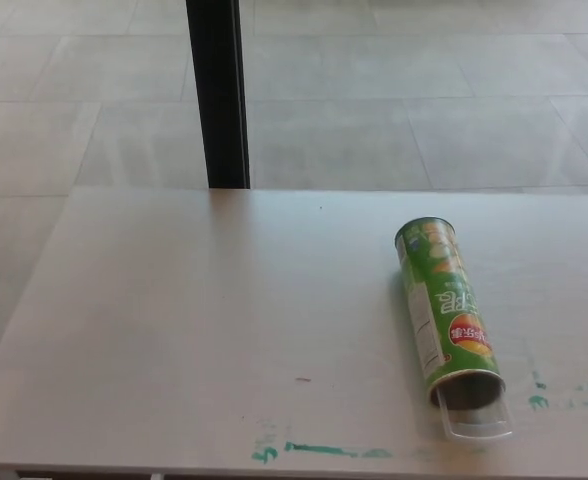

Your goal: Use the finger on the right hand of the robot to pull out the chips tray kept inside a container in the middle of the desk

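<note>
trouble starts with the can (446,305) itself: it lies on its side on the desk (194,320), well right of the desk's middle, closed end away from me and open mouth toward the near edge. a round can on a smooth top will roll, i judge, the moment my finger pushes sideways instead of straight along its length.

neither of my hands is in view, so i cannot say whether their fingers are apart or together; nothing is holding the can steady.

the clear tray (477,425) pokes a short way out of the can's mouth, its lip resting on the desk just short of the near edge. that lip is thin and see-through, hard for me to place a finger on. if i hook too shallow, i expect the finger to slip off; if i press down on it, the plastic may flex or crack.

with so little desk between the can's mouth and the edge, a hard pull could carry the tray, or the whole can dragged along with it, off the desk. green marks (319,450) left and right of the can's mouth change nothing.
</note>
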Robot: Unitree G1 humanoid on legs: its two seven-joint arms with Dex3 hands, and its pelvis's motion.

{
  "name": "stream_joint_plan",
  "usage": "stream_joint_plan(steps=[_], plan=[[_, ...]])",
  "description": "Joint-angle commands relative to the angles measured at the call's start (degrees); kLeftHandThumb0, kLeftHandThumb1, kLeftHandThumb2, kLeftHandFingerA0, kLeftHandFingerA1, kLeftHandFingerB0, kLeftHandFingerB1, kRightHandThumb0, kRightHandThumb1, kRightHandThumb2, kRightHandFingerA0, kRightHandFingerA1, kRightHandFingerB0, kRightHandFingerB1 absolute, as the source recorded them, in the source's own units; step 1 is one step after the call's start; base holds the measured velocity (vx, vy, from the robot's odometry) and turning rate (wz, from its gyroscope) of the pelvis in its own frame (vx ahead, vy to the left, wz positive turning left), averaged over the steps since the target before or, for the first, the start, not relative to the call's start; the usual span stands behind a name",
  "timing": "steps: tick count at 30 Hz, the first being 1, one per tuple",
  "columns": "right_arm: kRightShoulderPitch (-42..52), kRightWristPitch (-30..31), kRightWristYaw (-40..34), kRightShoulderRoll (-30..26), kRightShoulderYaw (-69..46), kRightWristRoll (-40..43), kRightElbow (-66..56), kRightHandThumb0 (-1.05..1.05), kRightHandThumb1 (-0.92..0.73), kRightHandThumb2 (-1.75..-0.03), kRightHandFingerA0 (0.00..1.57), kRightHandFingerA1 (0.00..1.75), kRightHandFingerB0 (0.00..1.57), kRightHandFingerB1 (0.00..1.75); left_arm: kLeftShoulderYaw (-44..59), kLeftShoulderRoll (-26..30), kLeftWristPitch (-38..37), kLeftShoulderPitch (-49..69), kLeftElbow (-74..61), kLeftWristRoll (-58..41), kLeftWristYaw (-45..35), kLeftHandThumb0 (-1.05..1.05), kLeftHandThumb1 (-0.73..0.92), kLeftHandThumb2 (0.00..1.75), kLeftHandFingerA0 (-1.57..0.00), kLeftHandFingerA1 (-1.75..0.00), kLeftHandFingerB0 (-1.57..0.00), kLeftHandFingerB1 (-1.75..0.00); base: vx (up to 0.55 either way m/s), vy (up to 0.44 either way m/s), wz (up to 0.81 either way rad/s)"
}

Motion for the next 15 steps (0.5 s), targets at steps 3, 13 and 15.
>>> stream_joint_plan(steps=[3,13,15], plan=[[1.5,-4.1,0.7,-0.3,-4.2,4.3,-6.4,-0.21,-0.65,-0.59,0.77,0.97,0.13,0.39,0.3,1.4,-2.3,-0.3,1.1,-0.6,-1.8,-0.48,0.71,0.61,-0.54,-0.66,-0.52,-0.5,0.0,0.0,0.0],[-0.6,-1.3,-1.3,1.3,-11.8,10.0,-36.5,-0.25,-0.62,-0.59,0.86,0.87,0.12,0.34,0.9,1.3,-2.5,0.2,1.3,-1.0,-2.2,-0.48,0.72,0.62,-0.54,-0.69,-0.49,-0.51,0.0,0.0,0.0],[-1.2,-1.4,-0.5,1.5,-12.0,10.4,-37.9,-0.25,-0.62,-0.59,0.86,0.87,0.12,0.34,1.1,1.3,-2.4,0.2,1.2,-1.2,-2.2,-0.48,0.72,0.62,-0.54,-0.69,-0.49,-0.51,0.0,0.0,0.0]])
